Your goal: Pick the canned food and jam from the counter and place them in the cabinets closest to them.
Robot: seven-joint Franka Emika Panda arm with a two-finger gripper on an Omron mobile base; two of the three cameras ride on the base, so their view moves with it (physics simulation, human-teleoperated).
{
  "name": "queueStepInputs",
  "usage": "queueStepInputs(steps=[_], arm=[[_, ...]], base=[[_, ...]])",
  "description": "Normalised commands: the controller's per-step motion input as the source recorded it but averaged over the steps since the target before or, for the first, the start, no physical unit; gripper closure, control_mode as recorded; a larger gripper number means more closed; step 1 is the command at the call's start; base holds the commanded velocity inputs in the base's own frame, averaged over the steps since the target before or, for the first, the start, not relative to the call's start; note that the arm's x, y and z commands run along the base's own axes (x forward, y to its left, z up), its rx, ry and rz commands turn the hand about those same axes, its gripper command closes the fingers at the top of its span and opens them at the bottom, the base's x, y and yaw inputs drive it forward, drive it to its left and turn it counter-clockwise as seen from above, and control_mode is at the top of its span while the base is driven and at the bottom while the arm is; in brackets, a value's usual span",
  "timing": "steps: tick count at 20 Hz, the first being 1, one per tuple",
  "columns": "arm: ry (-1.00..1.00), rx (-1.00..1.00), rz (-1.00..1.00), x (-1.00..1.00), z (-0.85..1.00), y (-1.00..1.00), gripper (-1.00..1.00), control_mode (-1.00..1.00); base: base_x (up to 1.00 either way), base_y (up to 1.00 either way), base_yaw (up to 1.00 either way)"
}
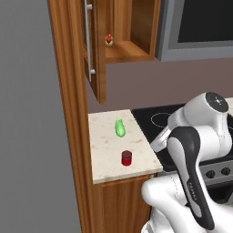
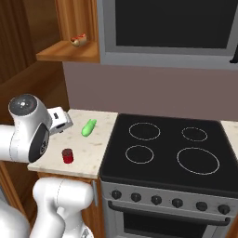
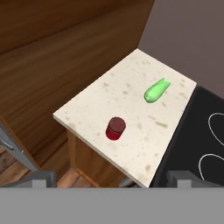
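On the counter [image 1: 107, 154] beside the stove [image 2: 172, 153], a small red can [image 3: 115, 128] stands upright near the front edge, with a green vegetable [image 3: 156, 90] lying well behind it. The gripper [image 3: 109, 178] is held above and apart from the can, its tips spread wide with nothing between them. The cabinet [image 1: 132, 45] above is open, and a small item [image 1: 109, 40] sits on its shelf.

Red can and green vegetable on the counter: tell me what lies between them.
Nothing. Between the red can and the green vegetable the hand view shows bare speckled counter; they lie apart, untouched.
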Motion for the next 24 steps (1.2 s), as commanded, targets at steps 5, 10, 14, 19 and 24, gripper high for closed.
queueStepInputs(steps=[5, 10, 14, 19, 24], arm=[[0.00, 0.00, 0.00, 0.00, -0.01, 0.03, -1.00, -1.00], [0.01, 0.00, 0.00, 0.07, -0.16, 0.25, -1.00, -1.00], [0.03, 0.00, 0.00, 0.08, -0.30, 0.19, -1.00, -1.00], [0.02, 0.00, 0.00, 0.10, -0.28, 0.16, -1.00, -1.00], [0.01, 0.00, 0.00, 0.15, -0.27, 0.16, -1.00, -1.00]], base=[[0.00, 0.00, 0.00], [0.00, 0.00, 0.00], [0.00, 0.00, 0.00], [0.00, 0.00, 0.00], [0.00, 0.00, 0.00]])
